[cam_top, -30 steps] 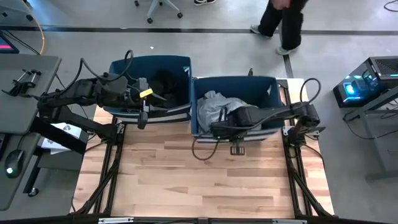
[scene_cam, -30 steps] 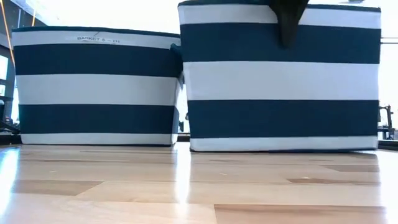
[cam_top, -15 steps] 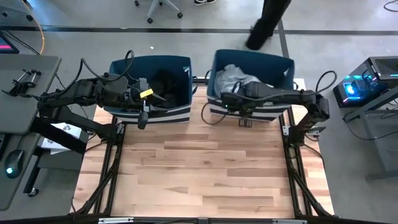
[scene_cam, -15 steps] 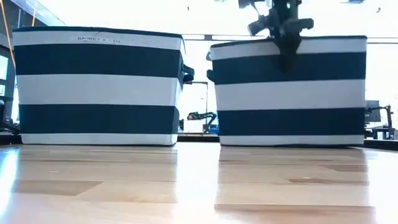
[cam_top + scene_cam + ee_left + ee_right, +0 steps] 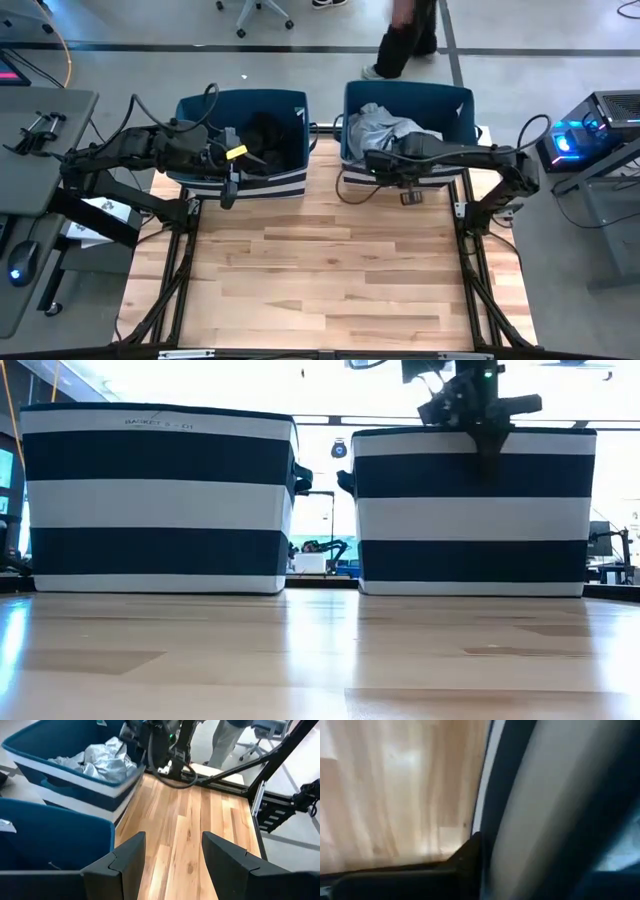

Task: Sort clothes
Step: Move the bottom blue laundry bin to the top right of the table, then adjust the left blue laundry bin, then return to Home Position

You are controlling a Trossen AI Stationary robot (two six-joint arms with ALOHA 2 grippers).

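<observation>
Grey clothes (image 5: 385,125) fill the right bin (image 5: 460,100); right claw (image 5: 408,192) at its front wall, grip unclear; back off gently; left claw (image 5: 172,857) gapes empty.

We log: 2 bins at desk (image 5: 320,270) rear; left bin (image 5: 243,140) w/ clothes (image 5: 262,132), right bin (image 5: 405,125) w/ clothes (image 5: 380,126).

From behind the left claw (image 5: 172,862), its two dark fingers (image 5: 122,862) stand apart over bare wooden counter (image 5: 190,820). At ten o'clock a navy bin (image 5: 70,777) holds crumpled grey clothes (image 5: 102,760). The other arm (image 5: 165,747) reaches at that bin's rim, twelve o'clock. A person's legs (image 5: 225,742) stand beyond.
</observation>
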